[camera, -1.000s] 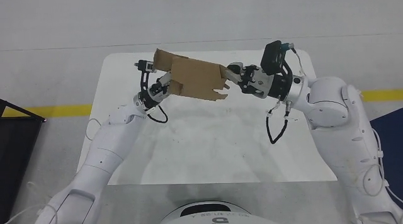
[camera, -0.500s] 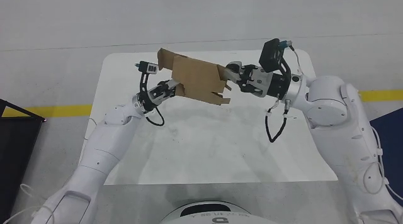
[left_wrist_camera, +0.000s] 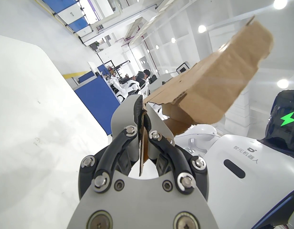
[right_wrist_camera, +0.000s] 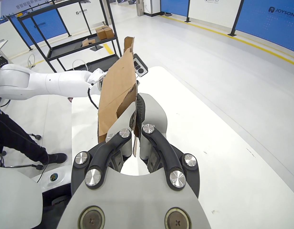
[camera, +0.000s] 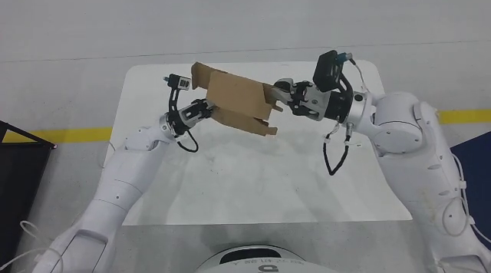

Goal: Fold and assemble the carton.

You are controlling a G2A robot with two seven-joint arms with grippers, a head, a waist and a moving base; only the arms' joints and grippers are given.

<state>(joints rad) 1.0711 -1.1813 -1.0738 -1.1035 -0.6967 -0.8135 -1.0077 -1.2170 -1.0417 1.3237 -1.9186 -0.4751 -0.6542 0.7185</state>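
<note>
Since a second ago the carton [camera: 236, 101] has opened out wider above the far edge of the white bench [camera: 253, 189], left end effector [camera: 201, 109] and right end effector [camera: 276, 98] each clamped on one end; grey floor [camera: 230, 12], yellow line [camera: 77, 133] beyond.

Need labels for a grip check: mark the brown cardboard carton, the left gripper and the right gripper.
brown cardboard carton [camera: 238, 98], top view, middle of its broad upper panel.
left gripper [left_wrist_camera: 142, 107], left wrist view, between fingertips shut on the carton's edge.
right gripper [right_wrist_camera: 136, 109], right wrist view, between fingertips shut on the carton's edge.
</note>
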